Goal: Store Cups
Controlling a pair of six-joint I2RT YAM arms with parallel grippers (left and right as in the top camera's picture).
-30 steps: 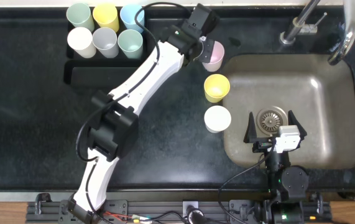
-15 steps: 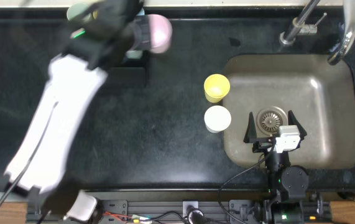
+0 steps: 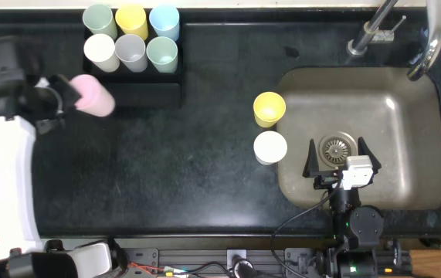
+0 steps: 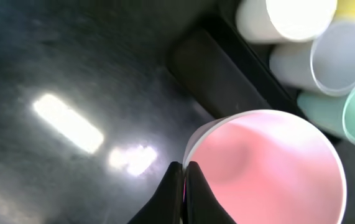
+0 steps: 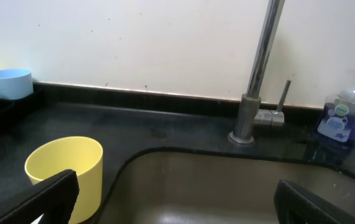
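Carrying step: upper left, the left jaws clamp the pink plastic cup (image 3: 93, 94); next, seat it upright in the black tray (image 3: 139, 94); right jaws open, empty.

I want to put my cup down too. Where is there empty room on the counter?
The biggest bare patch is the counter between the tray and the yellow cup and white cup. The tray's front part looks free. It is crowded at the tray's back, packed with six cups, and beside the sink, where those two cups stand.

Bright glare patches on dark counter (image 4: 68, 123); pink cup (image 4: 270, 168) softly lit
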